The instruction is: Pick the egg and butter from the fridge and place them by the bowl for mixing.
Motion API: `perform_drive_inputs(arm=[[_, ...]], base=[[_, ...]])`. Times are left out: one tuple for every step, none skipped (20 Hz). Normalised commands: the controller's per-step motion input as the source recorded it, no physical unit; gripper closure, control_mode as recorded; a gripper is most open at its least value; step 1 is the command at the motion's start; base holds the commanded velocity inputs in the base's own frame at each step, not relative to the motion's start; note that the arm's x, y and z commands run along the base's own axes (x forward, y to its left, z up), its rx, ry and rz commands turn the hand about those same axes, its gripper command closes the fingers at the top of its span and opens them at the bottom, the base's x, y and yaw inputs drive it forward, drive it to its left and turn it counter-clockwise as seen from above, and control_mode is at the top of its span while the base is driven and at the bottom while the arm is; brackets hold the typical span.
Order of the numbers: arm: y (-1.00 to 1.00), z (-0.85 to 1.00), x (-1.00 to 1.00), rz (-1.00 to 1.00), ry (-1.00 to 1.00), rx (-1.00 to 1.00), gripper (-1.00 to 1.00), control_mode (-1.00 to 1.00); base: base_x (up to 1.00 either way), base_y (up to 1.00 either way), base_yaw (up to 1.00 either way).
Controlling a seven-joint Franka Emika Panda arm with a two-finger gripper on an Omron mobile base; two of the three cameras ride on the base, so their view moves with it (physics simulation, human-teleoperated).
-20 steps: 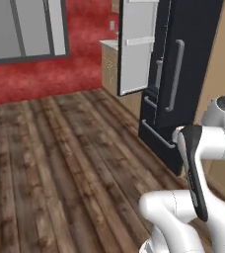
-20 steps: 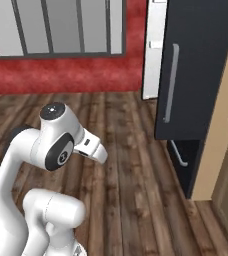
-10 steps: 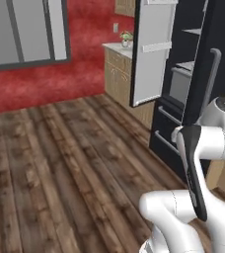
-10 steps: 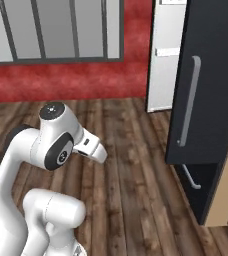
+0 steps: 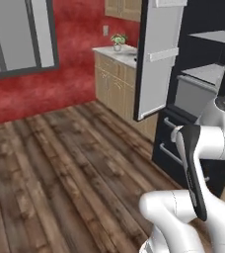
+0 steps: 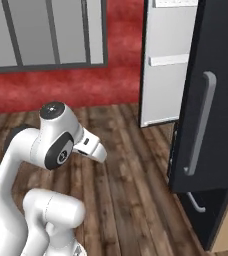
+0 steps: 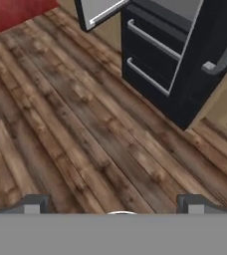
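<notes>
1. Hand view: we see our gripper (image 7: 113,206) at the bottom edge, jaws spread wide, holding nothing, above plank floor (image 7: 60,124).
2. We see the fridge (image 5: 198,89) at upper right of the left base view, both doors (image 5: 156,59) open.

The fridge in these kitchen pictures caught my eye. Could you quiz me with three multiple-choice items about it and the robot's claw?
1. Where does the fridge stand?
A. right of the tan counter cabinets
B. under the window
C. mid-floor

2. How many bar handles show on its lower drawers in the hand view?
A. one
B. two
C. four

3. How is the gripper?
A. shut on an egg
B. shut, empty
C. open, empty

Answers:
1 A, the cabinets sit just left of its open doors.
2 B, two grey bars, one above the other.
3 C, the fingertips stand wide apart over bare floor.
</notes>
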Motion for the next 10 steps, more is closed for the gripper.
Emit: perform_drive_inputs(arm=[[0.0, 0.0, 0.0, 0.0, 0.0, 0.0, -1.0, 1.0], [0.0, 0.0, 0.0, 0.0, 0.0, 0.0, -1.0, 1.0], [0.0, 0.0, 0.0, 0.0, 0.0, 0.0, -1.0, 1.0], [0.0, 0.0, 0.0, 0.0, 0.0, 0.0, -1.0, 1.0], [0.0, 0.0, 0.0, 0.0, 0.0, 0.0, -1.0, 1.0], [0.0, 0.0, 0.0, 0.0, 0.0, 0.0, -1.0, 1.0], [0.0, 0.0, 0.0, 0.0, 0.0, 0.0, -1.0, 1.0], [0.0, 0.0, 0.0, 0.0, 0.0, 0.0, -1.0, 1.0], [0.0, 0.0, 0.0, 0.0, 0.0, 0.0, -1.0, 1.0], [0.0, 0.0, 0.0, 0.0, 0.0, 0.0, -1.0, 1.0]], base=[[0.8, 0.39, -0.26], [0.8, 0.38, -0.27], [0.8, 0.38, -0.27], [0.8, 0.38, -0.27], [0.79, 0.38, -0.27], [0.78, 0.38, -0.29], [0.77, 0.38, -0.31], [0.75, 0.38, -0.35], [0.72, 0.38, -0.39], [0.69, 0.38, -0.42]])
